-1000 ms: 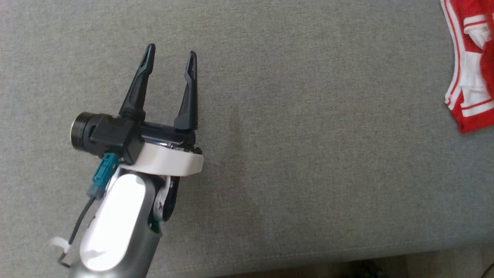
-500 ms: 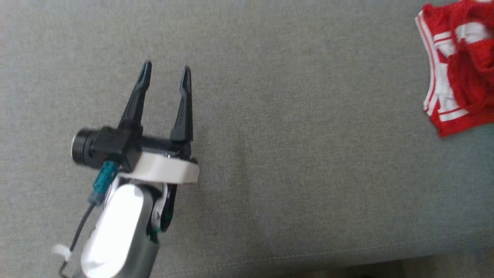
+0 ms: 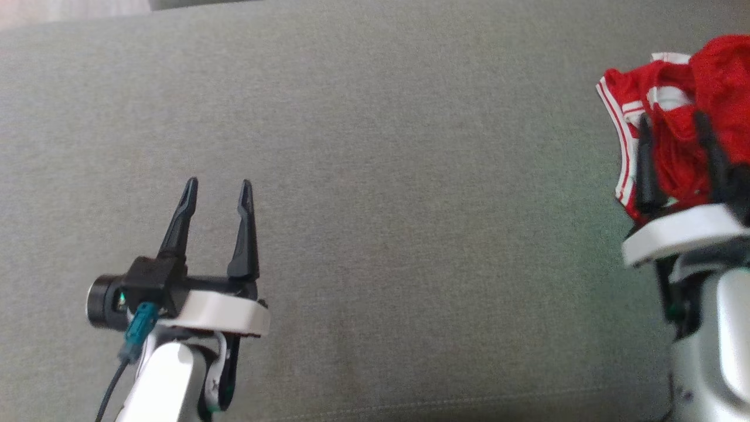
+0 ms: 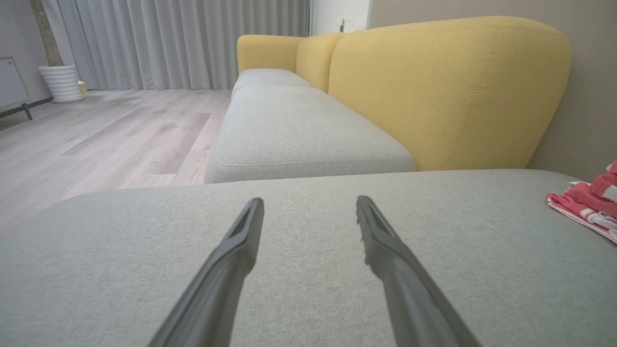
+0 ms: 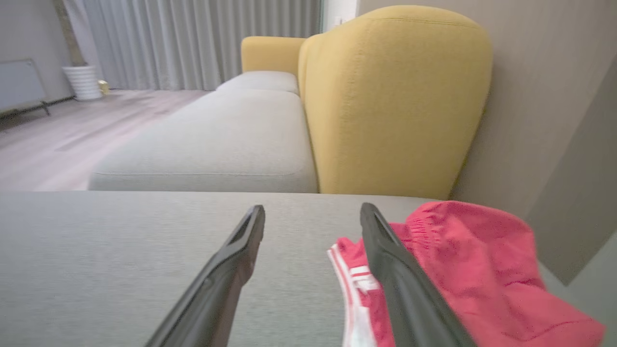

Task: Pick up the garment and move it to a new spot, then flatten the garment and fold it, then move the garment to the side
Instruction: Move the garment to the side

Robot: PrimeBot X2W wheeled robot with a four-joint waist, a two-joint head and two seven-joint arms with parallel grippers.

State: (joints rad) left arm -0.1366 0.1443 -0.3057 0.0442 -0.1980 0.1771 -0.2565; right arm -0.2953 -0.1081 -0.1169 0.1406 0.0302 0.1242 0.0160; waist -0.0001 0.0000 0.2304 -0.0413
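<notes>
Because the red-and-white garment [image 3: 723, 88] lies bunched at the right edge of the grey sofa cushion [image 3: 410, 176], a clumsy push could slide it off, and a grab might catch only one loose layer. The right gripper [image 3: 672, 120] has its fingers [image 3: 644, 164] spread and empty by the heap. The left gripper [image 3: 218, 183], equally spread, hovers well apart. The head view suggests the right fingers straddle cloth, but the right wrist view shows mostly bare cushion between them.
</notes>
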